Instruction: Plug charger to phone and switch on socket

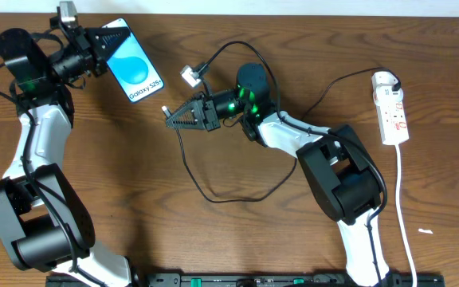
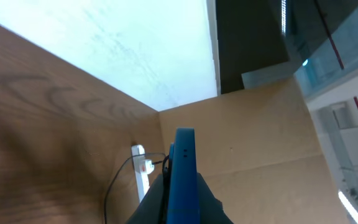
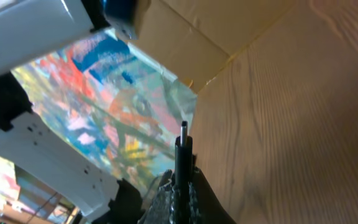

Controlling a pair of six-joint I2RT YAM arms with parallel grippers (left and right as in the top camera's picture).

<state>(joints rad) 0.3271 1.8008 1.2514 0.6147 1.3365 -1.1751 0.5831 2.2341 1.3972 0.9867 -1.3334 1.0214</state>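
The phone (image 1: 133, 65), blue screen with "Galaxy S25+", is held tilted at the back left by my left gripper (image 1: 100, 45), which is shut on its upper end. In the left wrist view the phone (image 2: 184, 174) shows edge-on between the fingers. My right gripper (image 1: 177, 116) is shut on the charger's plug tip (image 1: 166, 109), a short way right of and below the phone's lower end. In the right wrist view the plug tip (image 3: 183, 146) sticks out of the jaws (image 3: 182, 186). The black charger cable (image 1: 213, 195) loops across the table. The socket (image 1: 392, 108) lies at the far right.
A small white wrist camera is mounted behind the right gripper with its own black cable running from it. The socket's white cord (image 1: 405, 215) runs toward the front edge. The socket also shows in the left wrist view (image 2: 140, 168). A cardboard wall (image 2: 253, 137) stands behind the table.
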